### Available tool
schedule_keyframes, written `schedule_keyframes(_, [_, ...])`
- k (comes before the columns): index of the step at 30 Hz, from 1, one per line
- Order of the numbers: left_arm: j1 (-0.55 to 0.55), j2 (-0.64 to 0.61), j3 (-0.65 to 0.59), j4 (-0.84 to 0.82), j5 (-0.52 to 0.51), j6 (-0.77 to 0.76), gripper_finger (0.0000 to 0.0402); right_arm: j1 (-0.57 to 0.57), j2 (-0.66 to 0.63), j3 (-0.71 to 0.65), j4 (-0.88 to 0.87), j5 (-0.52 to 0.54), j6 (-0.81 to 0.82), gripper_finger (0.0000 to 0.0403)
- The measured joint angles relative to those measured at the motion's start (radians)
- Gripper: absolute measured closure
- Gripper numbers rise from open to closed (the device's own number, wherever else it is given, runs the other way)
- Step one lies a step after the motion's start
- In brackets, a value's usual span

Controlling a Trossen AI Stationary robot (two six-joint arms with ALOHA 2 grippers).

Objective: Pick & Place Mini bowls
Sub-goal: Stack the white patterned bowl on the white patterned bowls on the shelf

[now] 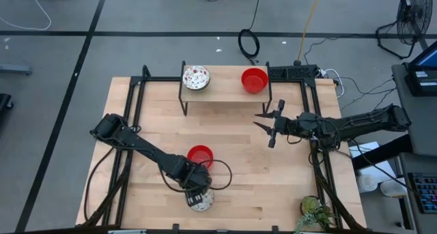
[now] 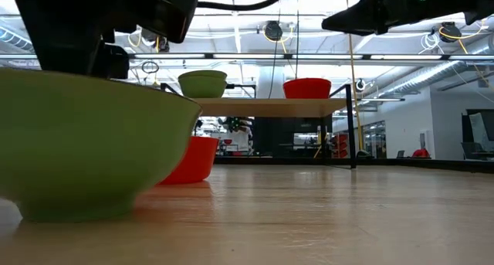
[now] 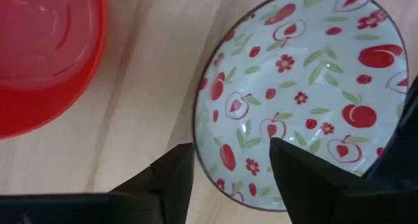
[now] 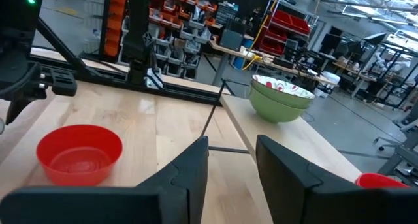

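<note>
On the left, the left arm runs diagonally across the pale wooden counter [image 1: 232,159] toward its near edge. Its left end effector [image 1: 196,192] hangs over a patterned bowl [image 1: 201,201] there, fingers [image 3: 173,178] spread, one outside the rim and one over the inside, not yet pinching it. This bowl is round and glossy, white inside with red apples, small flowers and green leaves; the low view shows its outside as plain green. Just beyond it, toward the middle of the counter, sits a smooth solid red bowl [image 1: 200,155], close to the arm but apart from the patterned one.

At the far side stands a low wooden shelf [image 1: 225,91] on thin black legs. Two more patterned bowls [image 1: 196,77], one nested in the other, rest on its left part and another red bowl [image 1: 254,80] on its right part, well apart.

On the right, the right arm reaches in nearly level from the counter's right edge. The right end effector [image 1: 268,127] hovers above bare wood, fingers parted and holding nothing. A small potted plant [image 1: 313,210] sits at the near right corner.
</note>
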Motion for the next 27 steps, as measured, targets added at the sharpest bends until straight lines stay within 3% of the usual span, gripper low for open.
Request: schedule_keyframes(27, [0.002,0.061,-0.002,0.000,0.000,0.038,0.0199,0.000,0.000,0.000,-0.001,0.000,0.003,0.0287])
